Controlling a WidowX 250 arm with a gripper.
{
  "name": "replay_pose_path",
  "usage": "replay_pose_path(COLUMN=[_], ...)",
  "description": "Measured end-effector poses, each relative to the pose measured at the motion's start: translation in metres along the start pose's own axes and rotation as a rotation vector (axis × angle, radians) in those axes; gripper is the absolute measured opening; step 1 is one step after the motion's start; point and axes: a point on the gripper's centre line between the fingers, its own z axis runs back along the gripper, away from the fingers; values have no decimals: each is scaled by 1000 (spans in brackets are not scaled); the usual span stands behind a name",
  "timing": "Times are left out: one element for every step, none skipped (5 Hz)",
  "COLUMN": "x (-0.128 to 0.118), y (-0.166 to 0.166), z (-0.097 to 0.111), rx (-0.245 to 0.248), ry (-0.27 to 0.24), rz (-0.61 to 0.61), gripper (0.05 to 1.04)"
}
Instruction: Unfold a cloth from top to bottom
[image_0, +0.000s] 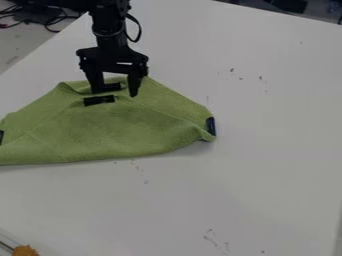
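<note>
Cloth (120, 130), green, is laid partly folded near left edge of tabletop (267, 155). Gripper (115, 93) is held wide over cloth's far edge, by dark patch (99, 100), presumably so top layer can be pinched and drawn down.

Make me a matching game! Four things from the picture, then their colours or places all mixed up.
1. cloth
2. gripper
3. table
4. cables

A. near the picture's top left corner
B. green
C. pale, under the cloth
D. at the cloth's upper part

Right pairs: 1-B, 2-D, 3-C, 4-A
</note>
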Motion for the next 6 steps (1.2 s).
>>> replay_pose_path(x=[-2, -5, -6, -5, -4, -5], y=[1, 14, 18, 20, 25, 28], z=[-10, -21, -26, -29, -28, -29], rx=[-20, -26, -36, -48, -39, -31], ry=[15, 39, 51, 52, 55, 58], rz=[-6, 13, 7, 5, -5, 11], gripper=[1001, 1001, 1001, 1001, 1001, 942])
